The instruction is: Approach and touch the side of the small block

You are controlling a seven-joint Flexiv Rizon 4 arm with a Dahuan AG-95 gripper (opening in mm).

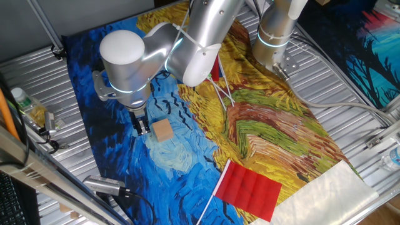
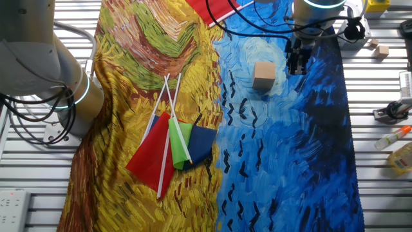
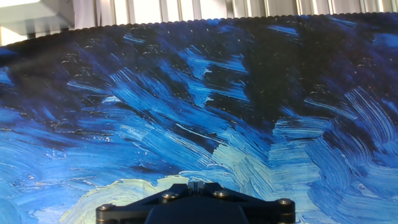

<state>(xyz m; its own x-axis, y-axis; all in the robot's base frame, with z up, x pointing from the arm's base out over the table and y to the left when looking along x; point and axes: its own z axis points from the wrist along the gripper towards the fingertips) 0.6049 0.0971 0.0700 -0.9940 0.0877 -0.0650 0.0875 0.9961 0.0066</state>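
Observation:
The small block (image 1: 162, 130) is a light-tan wooden cube standing on the blue part of the painted cloth; it also shows in the other fixed view (image 2: 263, 75). My gripper (image 1: 143, 127) hangs down just left of the block, its black fingers together, with a narrow gap to the block's side. In the other fixed view the gripper (image 2: 297, 63) stands to the right of the block, low over the cloth. The hand view shows only blue cloth, a strip of the slatted metal table and the shut finger tips (image 3: 196, 185); the block is out of that view.
A red flag (image 1: 248, 187) lies at the front of the cloth. A bunch of flags on white sticks (image 2: 170, 145) lies on the yellow part. Bottles (image 2: 402, 154) and small blocks (image 2: 378, 49) rest off the cloth. A second arm base (image 1: 273, 37) stands behind.

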